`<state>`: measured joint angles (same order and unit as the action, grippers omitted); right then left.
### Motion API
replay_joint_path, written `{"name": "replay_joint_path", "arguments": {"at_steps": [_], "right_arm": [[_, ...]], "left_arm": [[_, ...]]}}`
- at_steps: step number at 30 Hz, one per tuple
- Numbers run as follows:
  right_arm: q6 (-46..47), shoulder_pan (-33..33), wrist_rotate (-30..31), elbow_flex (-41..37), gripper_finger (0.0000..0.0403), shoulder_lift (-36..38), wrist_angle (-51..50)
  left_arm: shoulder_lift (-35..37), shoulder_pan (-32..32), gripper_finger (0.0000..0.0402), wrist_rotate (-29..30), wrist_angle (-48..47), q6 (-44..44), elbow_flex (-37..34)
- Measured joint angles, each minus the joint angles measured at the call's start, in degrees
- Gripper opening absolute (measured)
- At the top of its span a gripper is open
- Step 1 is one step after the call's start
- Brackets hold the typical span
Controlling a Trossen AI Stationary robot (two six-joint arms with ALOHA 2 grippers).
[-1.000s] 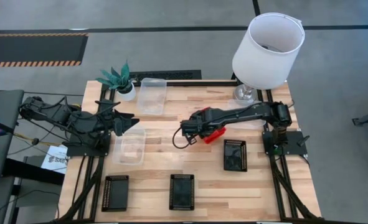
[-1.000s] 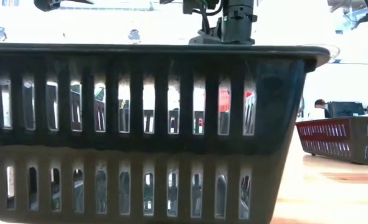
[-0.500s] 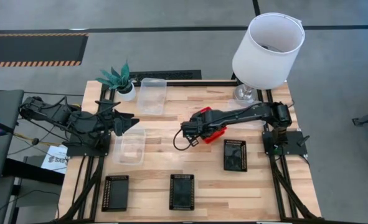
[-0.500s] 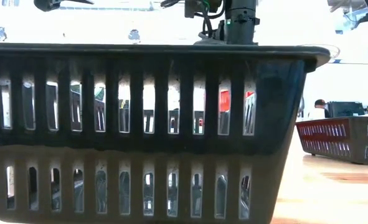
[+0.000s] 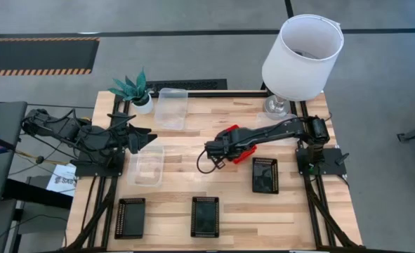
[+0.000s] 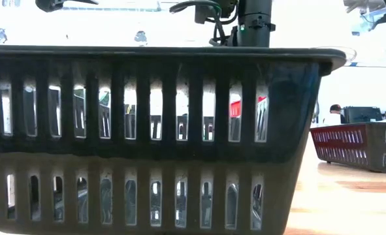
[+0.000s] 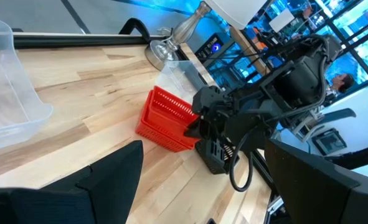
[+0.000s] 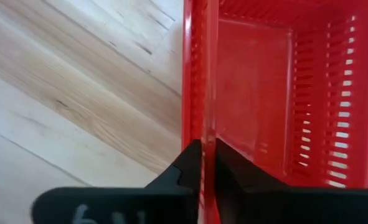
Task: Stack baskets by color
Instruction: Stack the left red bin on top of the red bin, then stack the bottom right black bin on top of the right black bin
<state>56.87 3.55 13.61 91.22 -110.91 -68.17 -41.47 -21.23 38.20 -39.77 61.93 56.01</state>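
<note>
Near table centre, slightly toward 3 o'clock, the right gripper (image 5: 216, 149) sits low over a red basket (image 5: 239, 144). R wrist view: its two fingers straddle the basket's long wall (image 8: 199, 81) w/ only a slim gap each side, so nearly closed around the wall; can't tell if it's actually clamped. Red basket rests on the wood, just at 12 o'clock of a black basket (image 5: 265, 174). Two more black baskets sit along the 6 o'clock edge, one at centre (image 5: 205, 216), one toward 9 (image 5: 130, 217). Clear baskets: one near 12 (image 5: 171, 107), one at 9 of centre (image 5: 146, 165). Left gripper (image 5: 145, 138) waits at the 9 o'clock side, fingers spread wide, holding nothing, beside the clear one.
</note>
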Motion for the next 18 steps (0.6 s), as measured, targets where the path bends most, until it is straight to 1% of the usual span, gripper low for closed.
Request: {"name": "replay_joint_path", "arguments": {"at_steps": [3, 6, 9, 12, 15, 18], "right_arm": [[0.0, 0.0, -0.9, 0.0, 0.0087, 0.0, 0.1], [-1.2, 0.0, -1.5, 0.9, 0.0124, 0.0, -0.8], [-2.7, 0.0, -1.5, 3.7, 0.0165, 0.0, -2.5], [-3.0, 0.0, -1.6, 7.7, 0.0200, 0.0, -6.5], [-2.9, 0.9, -1.7, 11.8, 0.0221, 0.0, -10.1], [-1.5, 3.6, -1.8, 15.8, 0.0227, 0.0, -13.8]], "left_arm": [[0.0, 0.0, 0.0322, -0.3, 0.0, 0.0, 0.0], [0.0, 0.0, 0.0322, -0.4, 0.0, 0.0, 0.0], [0.0, 0.0, 0.0322, -0.4, 0.0, 0.0, 0.0], [0.0, 0.0, 0.0322, -0.4, 0.0, 0.0, 0.0], [0.0, 0.0, 0.0322, -0.4, 0.0, 0.0, 0.0], [0.0, 0.0, 0.0322, -0.6, 0.0, 0.0, 0.0]]}}
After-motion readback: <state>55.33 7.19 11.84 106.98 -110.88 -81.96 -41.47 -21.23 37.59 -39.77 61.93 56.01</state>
